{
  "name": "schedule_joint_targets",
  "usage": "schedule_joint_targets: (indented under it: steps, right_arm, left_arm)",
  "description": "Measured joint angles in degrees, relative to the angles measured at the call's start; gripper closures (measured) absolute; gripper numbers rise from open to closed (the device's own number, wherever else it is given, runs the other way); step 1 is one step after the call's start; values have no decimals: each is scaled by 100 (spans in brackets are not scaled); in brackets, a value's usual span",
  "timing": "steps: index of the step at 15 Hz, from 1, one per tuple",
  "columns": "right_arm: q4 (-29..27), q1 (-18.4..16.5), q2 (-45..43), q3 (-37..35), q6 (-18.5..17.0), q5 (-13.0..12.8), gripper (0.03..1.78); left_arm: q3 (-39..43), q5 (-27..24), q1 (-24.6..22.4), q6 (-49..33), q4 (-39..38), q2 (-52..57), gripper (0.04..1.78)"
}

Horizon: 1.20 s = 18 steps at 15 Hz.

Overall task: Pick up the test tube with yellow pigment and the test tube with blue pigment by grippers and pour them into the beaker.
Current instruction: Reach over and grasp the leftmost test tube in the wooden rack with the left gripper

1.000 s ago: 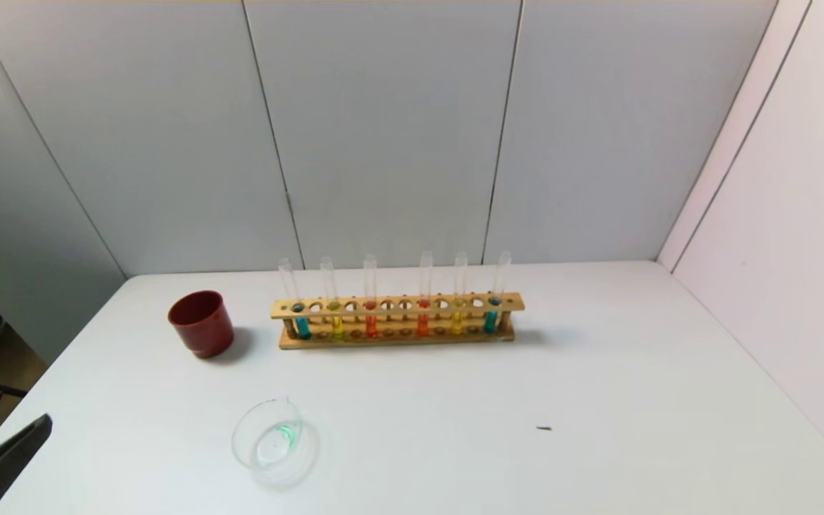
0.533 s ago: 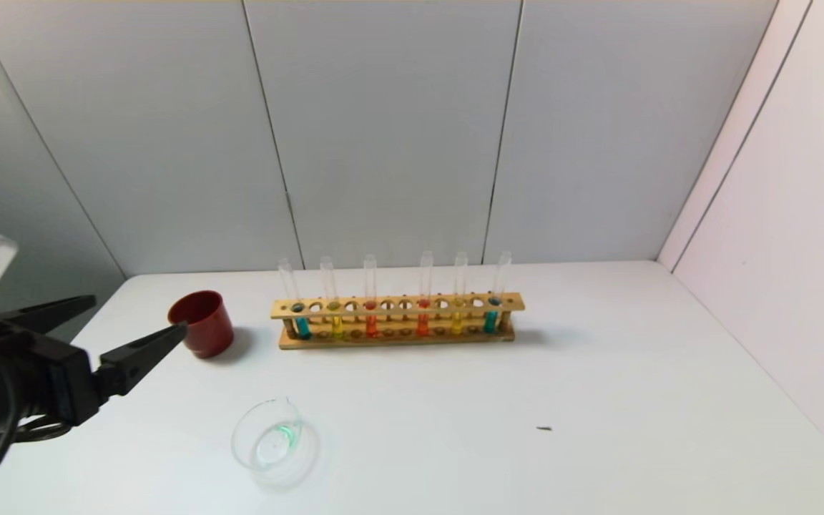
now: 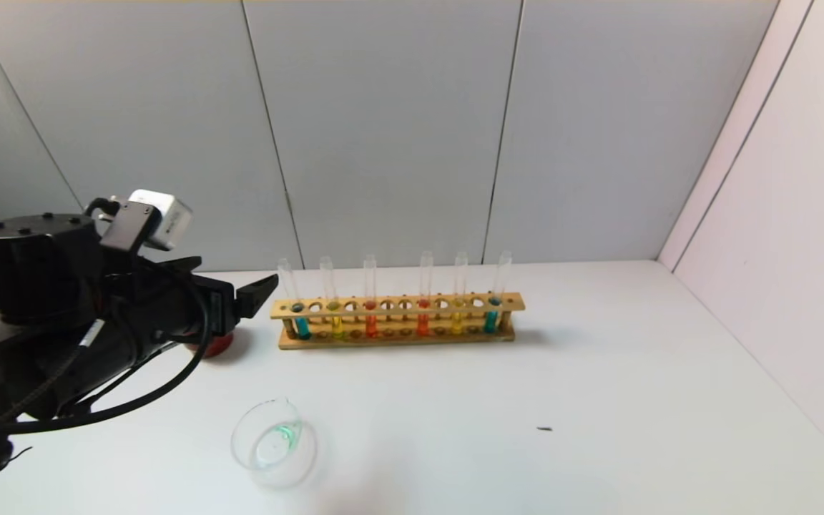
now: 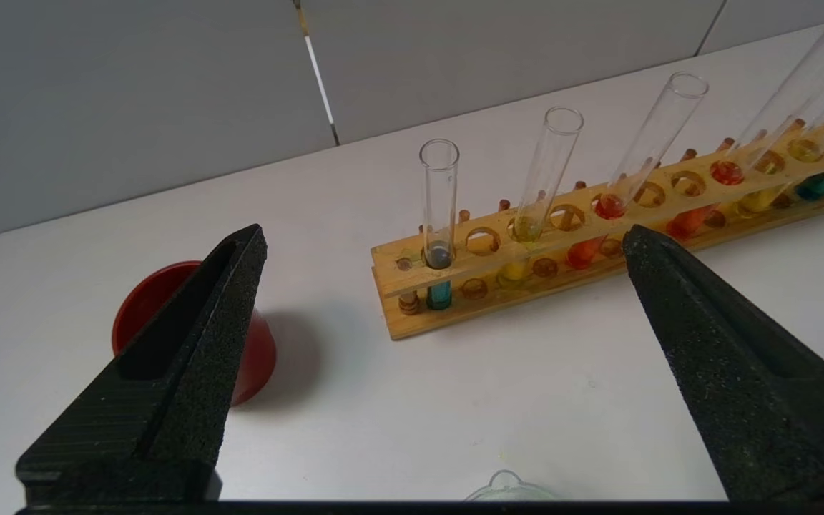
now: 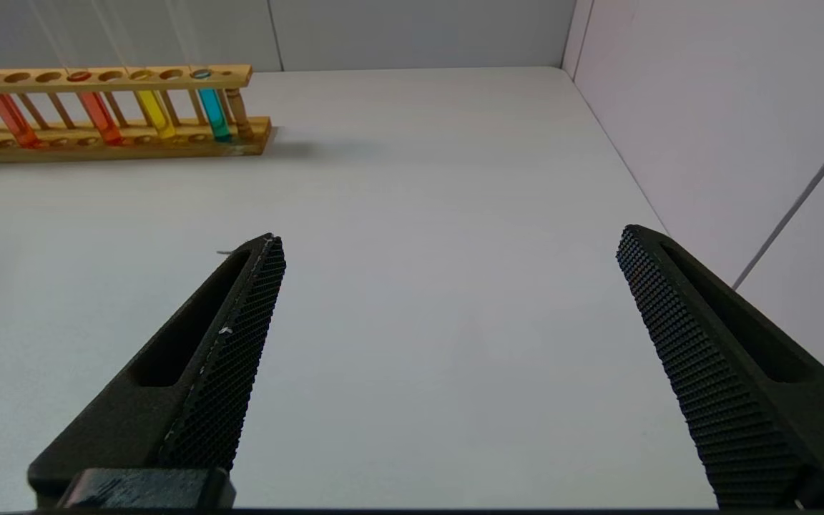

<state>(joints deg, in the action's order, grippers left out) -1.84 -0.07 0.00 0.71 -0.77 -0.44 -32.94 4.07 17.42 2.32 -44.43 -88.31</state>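
My left gripper (image 3: 258,290), jaws wide apart, hangs mid-left of the frame; the upright test tube with blue pigment (image 3: 296,309) and the test tube with yellow pigment (image 3: 333,307) stand just right of it.

Bright, even light; soft shadows

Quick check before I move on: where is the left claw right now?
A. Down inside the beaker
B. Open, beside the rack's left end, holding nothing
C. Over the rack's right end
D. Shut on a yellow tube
B. The left claw is open and empty beside the left end of the rack, and all six tubes stand in their holes.
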Motion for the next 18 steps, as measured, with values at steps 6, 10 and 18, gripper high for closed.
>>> schedule_joint_targets:
  steps: [6,10,18]
  right_arm:
    - [0,-2,0,0,0,0,11]
    - [0,-2,0,0,-2,0,11]
    - [2,-2,0,0,-2,0,11]
  left_arm:
    - [-413,256,-23,-91,-1129,-1449,7]
    - [-744,249,-180,-102,-1330,-2128,7]
    - [-1163,221,-277,-135,-1620,-2898,7]
